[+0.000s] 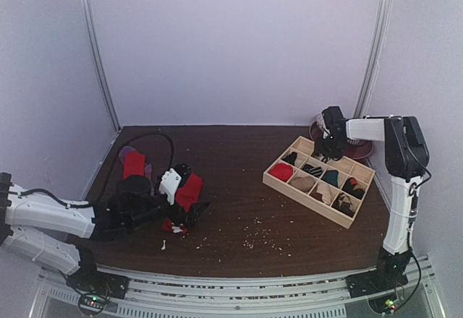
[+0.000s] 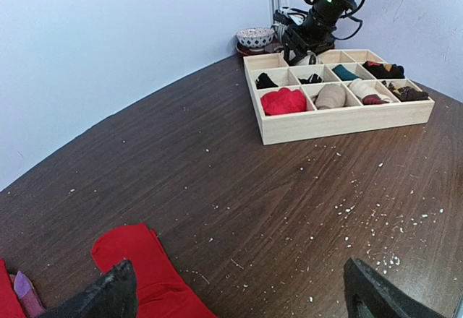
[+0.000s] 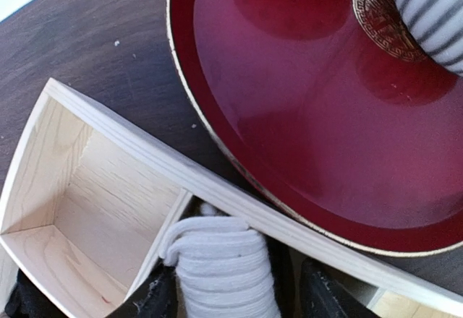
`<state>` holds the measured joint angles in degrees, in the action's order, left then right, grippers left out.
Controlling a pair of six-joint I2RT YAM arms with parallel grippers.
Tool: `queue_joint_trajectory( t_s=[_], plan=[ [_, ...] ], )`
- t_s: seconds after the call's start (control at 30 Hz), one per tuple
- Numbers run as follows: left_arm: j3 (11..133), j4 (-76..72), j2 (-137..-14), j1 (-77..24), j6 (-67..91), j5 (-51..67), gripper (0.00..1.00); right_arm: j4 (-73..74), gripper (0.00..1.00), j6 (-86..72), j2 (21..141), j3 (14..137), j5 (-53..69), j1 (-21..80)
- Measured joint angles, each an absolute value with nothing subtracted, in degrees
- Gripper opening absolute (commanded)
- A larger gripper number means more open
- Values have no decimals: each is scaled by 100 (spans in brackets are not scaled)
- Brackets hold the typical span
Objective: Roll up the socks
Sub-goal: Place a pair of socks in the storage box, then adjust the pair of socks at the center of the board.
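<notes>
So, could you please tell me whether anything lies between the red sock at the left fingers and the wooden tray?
Nothing visible does: only tabletop dotted with small pale crumbs separates the red sock from the tray.

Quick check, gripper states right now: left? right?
Left gripper: open wide, nothing between its fingers.
Right gripper: open, astride the white rolled sock lying in the tray; a gap shows beside the sock.
</notes>
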<state>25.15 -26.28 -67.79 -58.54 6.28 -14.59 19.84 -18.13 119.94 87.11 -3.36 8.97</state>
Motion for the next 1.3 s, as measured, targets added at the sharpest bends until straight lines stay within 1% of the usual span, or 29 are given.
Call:
queue_joint_trajectory(
  t_s=[0.1, 0.33, 0.5, 0.57, 0.63, 0.67, 0.8, 0.87, 1.17, 1.3],
  plan=[
    [2515, -2565, -6751, -5854, 626, -1479, 98, 1966, 63, -1826, 11977, 8713, -228, 829],
    [2515, -2534, -6726, -5854, 624, -1500, 98, 1966, 63, -1839, 11874, 8665, -152, 792],
    [2515, -2530, -6726, -5854, 624, -1500, 98, 1944, 58, -1844, 11611, 8576, -75, 749],
    [2517, -2530, -6726, -5854, 624, -1500, 98, 1920, 55, -1844, 11474, 8554, -56, 740],
    [2515, -2530, -6726, -5854, 624, -1500, 98, 1865, 43, -1844, 11349, 8541, -16, 738],
    [2517, -2530, -6726, -5854, 624, -1500, 98, 1841, 40, -1848, 11316, 8538, 10, 735],
    [2515, -2530, -6729, -5854, 624, -1500, 98, 1763, 28, -1855, 11295, 8497, 139, 735],
    [2515, -2530, -6729, -5854, 624, -1500, 98, 1765, 24, -1859, 11297, 8453, 180, 735],
    [2517, -2499, -6729, -5854, 624, -1527, 98, 1321, 19, -1984, 11518, 7863, 222, 733],
    [2517, -2383, -6726, -5854, 626, -1581, 98, 1114, 19, -1997, 11539, 7791, 255, 725]
  ],
)
